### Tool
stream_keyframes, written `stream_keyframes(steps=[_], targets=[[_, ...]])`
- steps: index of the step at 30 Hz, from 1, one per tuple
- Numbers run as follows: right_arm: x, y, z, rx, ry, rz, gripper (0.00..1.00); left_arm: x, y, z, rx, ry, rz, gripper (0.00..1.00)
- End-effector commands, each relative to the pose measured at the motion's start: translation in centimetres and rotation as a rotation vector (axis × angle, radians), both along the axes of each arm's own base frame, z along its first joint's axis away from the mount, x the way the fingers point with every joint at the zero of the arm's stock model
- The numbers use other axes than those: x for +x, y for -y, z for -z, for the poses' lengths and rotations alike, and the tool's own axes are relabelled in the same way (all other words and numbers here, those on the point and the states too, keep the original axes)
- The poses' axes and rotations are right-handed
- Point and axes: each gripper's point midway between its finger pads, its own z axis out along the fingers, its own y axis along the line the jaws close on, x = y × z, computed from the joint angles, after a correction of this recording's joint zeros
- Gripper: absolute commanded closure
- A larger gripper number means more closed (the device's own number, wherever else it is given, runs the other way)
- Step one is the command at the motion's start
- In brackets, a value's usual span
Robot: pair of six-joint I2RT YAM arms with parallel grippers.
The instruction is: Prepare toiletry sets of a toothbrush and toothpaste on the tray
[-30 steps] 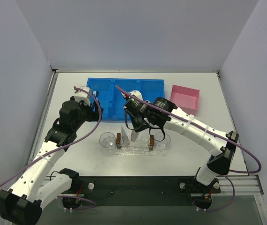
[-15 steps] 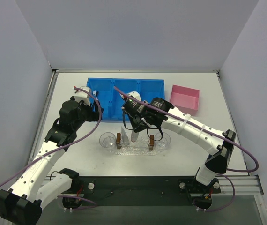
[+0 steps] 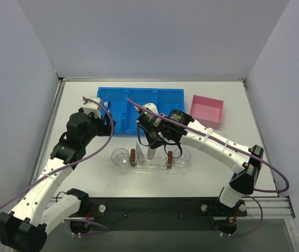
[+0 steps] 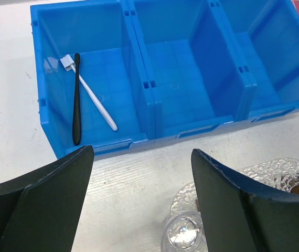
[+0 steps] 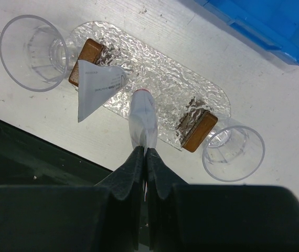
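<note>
**Now: pink-capped tube in my right pincer, above the tray**

My right pincer (image 5: 143, 152) is closed tight on the flat end of a small silvery-white squeeze tube with a pink-red cap (image 5: 141, 118). The tube hangs cap-down over the middle of the clear, glittery-textured oblong plastic tray (image 5: 162, 84), between two small brown blocks (image 5: 196, 128) that sit on it. Whether the cap touches the tray I cannot tell. A second silvery-white tube (image 5: 97, 86) stands on the tray beside one block, its cap end hidden. A clear plastic cup (image 5: 31, 52) lies at each rounded end of the tray.

My left pincer (image 4: 141, 157) is spread wide with nothing between its fingers, hovering over the white worktop (image 4: 13, 121) just in front of the blue three-compartment plastic bin (image 4: 139, 79). In the bin's left end compartment lie a slim black toothbrush (image 4: 76, 100) and a slim white toothbrush (image 4: 93, 95), crossing near their heads.
</note>
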Motion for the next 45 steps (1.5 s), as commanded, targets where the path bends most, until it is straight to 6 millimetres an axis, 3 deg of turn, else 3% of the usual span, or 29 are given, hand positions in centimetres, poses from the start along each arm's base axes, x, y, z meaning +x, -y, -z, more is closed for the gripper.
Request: stream_keyframes(steps=[1, 23, 34, 45], targets=[[0.2, 0.6, 0.2, -0.043, 0.024, 0.001, 1.0, 0.3, 0.2, -2.0, -0.006, 0.049, 0.003, 0.14], [0.4, -0.3, 1.5, -0.067, 0.008, -0.016, 1.0, 0.3, 0.2, -2.1, -0.003, 0.05, 0.004, 0.14], [0.2, -0.7, -0.2, -0.024, 0.027, -0.024, 1.0, 0.3, 0.2, -2.0, -0.004, 0.05, 0.003, 0.14], [0.2, -0.8, -0.2, -0.032, 0.035, -0.026, 1.0, 0.3, 0.2, -2.1, -0.004, 0.051, 0.002, 0.14]])
